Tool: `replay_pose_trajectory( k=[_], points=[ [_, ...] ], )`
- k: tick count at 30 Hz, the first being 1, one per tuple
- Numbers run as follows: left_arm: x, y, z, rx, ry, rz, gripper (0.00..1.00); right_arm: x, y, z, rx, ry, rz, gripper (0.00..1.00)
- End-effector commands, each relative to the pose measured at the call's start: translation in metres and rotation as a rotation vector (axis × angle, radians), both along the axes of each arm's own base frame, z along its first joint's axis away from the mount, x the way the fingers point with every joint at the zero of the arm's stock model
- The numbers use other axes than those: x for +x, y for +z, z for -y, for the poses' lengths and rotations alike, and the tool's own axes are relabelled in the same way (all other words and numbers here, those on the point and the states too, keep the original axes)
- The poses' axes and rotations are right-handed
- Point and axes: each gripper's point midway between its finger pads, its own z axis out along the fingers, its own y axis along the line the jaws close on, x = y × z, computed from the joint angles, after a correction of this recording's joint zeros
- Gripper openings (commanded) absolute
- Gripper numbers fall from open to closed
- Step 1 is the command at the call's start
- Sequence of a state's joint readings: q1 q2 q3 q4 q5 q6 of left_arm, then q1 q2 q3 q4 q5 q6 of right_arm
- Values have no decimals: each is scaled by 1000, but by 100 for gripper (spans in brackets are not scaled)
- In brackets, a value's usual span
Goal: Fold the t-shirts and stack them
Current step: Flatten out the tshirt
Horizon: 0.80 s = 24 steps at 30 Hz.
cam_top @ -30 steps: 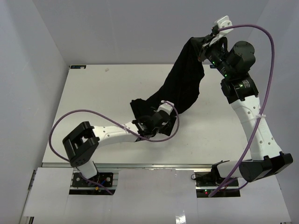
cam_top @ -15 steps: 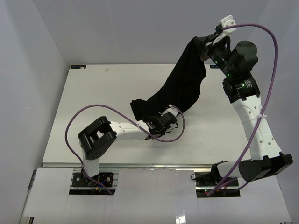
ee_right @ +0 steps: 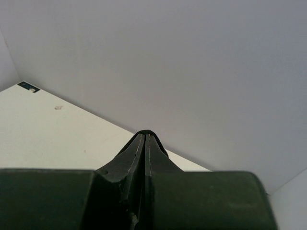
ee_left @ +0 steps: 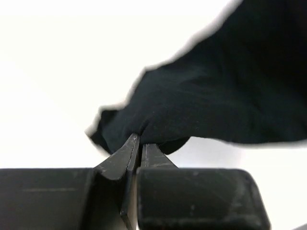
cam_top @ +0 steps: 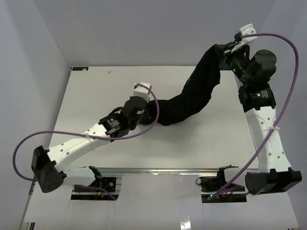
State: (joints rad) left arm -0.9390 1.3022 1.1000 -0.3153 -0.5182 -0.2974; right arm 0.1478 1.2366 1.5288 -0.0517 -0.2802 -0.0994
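— Since one second ago the left gripper (cam_top: pixel 147 104) has risen from around the middle of the table (cam_top: pixel 86 96) and moved to the left. Its jaws, which stood wide, have come together on the low end of the t-shirt (cam_top: pixel 192 98).
— Is the cloth really caught?
— Yes. In the left wrist view the two fingers meet on a fold of black fabric, and the rest of the cloth spreads away from them.
— And the right gripper (cam_top: pixel 226 49)?
— It hangs high above the far right corner of the table, with its jaws pressed together on the other end. It has drifted a little to the right.
— How does the t-shirt lie?
— As one long bunched band. Its long axis runs from the middle of the table, where the belly rests on the surface, up into the air over that far right corner.
— What does the next move turn on?
— On this axis, I think. Each gripper holds one end, so to open the cloth they should pull apart along it. Which edge each one holds, I cannot tell.
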Motion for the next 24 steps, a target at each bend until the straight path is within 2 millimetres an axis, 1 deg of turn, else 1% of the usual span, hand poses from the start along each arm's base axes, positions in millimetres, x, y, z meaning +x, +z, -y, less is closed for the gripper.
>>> replay_pose_trajectory(
  k=[1, 2, 3, 4, 5, 6, 7, 9, 10, 13, 14, 16, 17, 18, 19, 20, 21, 22, 23, 24],
  points=[
    [2, 23, -38, -65, 58, 10, 8, -22, 28, 9, -13, -3, 119, 6],
    [2, 30, -42, -69, 55, 20, 8, -22, 22, 9, -13, -3, 110, 6],
    [3, 34, -48, -74, 64, 23, 8, -24, 21, 10, -11, -2, 110, 6],
    [1, 42, -50, -83, 50, 34, 8, -31, 25, 10, -8, 7, 126, 6],
    [0, 50, -52, -94, 44, 44, 8, -33, 22, 9, -7, 14, 123, 6],
    [-3, 55, -53, -101, 35, 48, 8, -37, 23, 9, -6, 17, 132, 6],
    [-8, 65, -53, -127, 10, 59, 8, -45, 30, 9, -4, 22, 161, 6],
    [-18, 77, -49, -166, -39, 61, 9, -50, 35, 10, -3, 18, 178, 6],
    [-29, 87, -45, -210, -96, 59, 9, -54, 40, 13, 1, 8, 192, 6],
    [-53, 103, -39, -293, -198, 35, 11, -61, 50, 18, 16, -12, 213, 6],
    [-66, 114, -39, -338, -242, 36, 12, -63, 52, 19, 23, -17, 218, 6],
    [-79, 118, -44, -377, -247, 8, 13, -68, 56, 22, 46, -34, 220, 6],
    [-87, 125, -52, -407, -243, 10, 16, -68, 55, 23, 52, -40, 214, 6],
    [-91, 126, -55, -425, -237, 8, 17, -68, 55, 25, 69, -53, 205, 6],
    [-94, 124, -59, -437, -222, 0, 17, -66, 53, 28, 82, -64, 190, 6],
    [-93, 125, -70, -441, -180, 17, 18, -64, 47, 28, 91, -68, 166, 6],
    [-92, 120, -75, -436, -147, 14, 18, -62, 44, 28, 98, -72, 153, 6],
    [-88, 109, -79, -434, -102, -3, 18, -57, 32, 29, 114, -77, 119, 6],
    [-78, 102, -90, -414, -17, 12, 18, -52, 24, 29, 116, -85, 101, 6],
    [-70, 92, -93, -395, 28, 7, 17, -45, 14, 30, 150, -92, 61, 6]
  ],
)
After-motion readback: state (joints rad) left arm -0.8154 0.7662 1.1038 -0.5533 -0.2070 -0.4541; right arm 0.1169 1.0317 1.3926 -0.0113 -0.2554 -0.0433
